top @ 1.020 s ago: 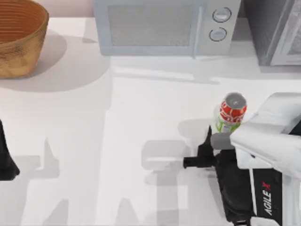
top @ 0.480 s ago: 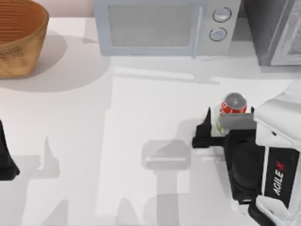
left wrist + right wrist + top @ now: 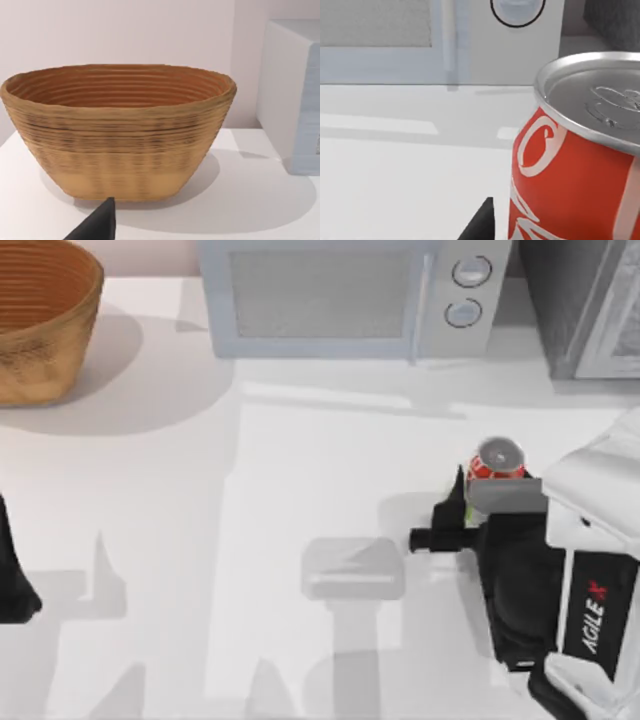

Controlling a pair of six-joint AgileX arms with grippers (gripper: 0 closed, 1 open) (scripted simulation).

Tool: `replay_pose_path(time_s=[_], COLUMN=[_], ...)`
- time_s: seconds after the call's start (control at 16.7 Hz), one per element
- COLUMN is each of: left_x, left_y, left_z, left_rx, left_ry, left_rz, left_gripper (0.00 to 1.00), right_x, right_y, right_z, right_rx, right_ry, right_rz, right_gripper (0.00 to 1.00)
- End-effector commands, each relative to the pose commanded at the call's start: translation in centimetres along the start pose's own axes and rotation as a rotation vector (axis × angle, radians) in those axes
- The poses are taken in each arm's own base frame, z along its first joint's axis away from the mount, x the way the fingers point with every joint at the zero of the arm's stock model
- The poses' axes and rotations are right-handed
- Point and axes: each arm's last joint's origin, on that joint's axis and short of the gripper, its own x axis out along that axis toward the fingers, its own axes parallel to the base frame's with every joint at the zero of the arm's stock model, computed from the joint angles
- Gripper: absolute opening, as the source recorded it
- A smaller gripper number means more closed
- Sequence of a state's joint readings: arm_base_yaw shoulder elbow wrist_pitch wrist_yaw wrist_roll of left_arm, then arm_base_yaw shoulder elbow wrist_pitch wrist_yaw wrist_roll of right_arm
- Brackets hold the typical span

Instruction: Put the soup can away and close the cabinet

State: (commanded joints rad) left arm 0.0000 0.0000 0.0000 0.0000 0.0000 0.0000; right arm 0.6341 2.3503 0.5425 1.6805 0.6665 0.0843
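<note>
Now at the table's right, our right gripper (image 3: 468,508) brackets the upright soup can (image 3: 496,461) with fingers parted, not yet clamped; we should close squarely on the label before lifting toward the cabinet (image 3: 585,305).

White and red lettering "AGILE X" runs along the black panel of the right arm (image 3: 590,615). White cursive lettering on the red label of the small silver-topped soup can (image 3: 570,180) is cropped and cannot be read. No other text is legible.
</note>
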Motion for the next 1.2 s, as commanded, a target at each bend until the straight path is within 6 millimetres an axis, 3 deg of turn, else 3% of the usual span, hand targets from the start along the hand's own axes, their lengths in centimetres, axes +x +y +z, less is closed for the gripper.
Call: replay_pose_path(time_s=[0.36, 0.96, 1.2], left_x=[0.0, 0.0, 0.0], left_y=[0.0, 0.0, 0.0], left_z=[0.0, 0.0, 0.0], left_rx=[0.000, 0.000, 0.000], left_ry=[0.000, 0.000, 0.000], left_rz=[0.000, 0.000, 0.000], left_gripper=[1.00, 1.00, 1.00], right_x=[0.0, 0.0, 0.4], right_y=[0.0, 0.1, 0.5], right_z=[0.0, 0.0, 2.2], right_rx=[0.000, 0.000, 0.000], right_ry=[0.000, 0.001, -0.006], right_rz=[0.000, 0.002, 0.000], right_gripper=[0.02, 0.00, 0.00])
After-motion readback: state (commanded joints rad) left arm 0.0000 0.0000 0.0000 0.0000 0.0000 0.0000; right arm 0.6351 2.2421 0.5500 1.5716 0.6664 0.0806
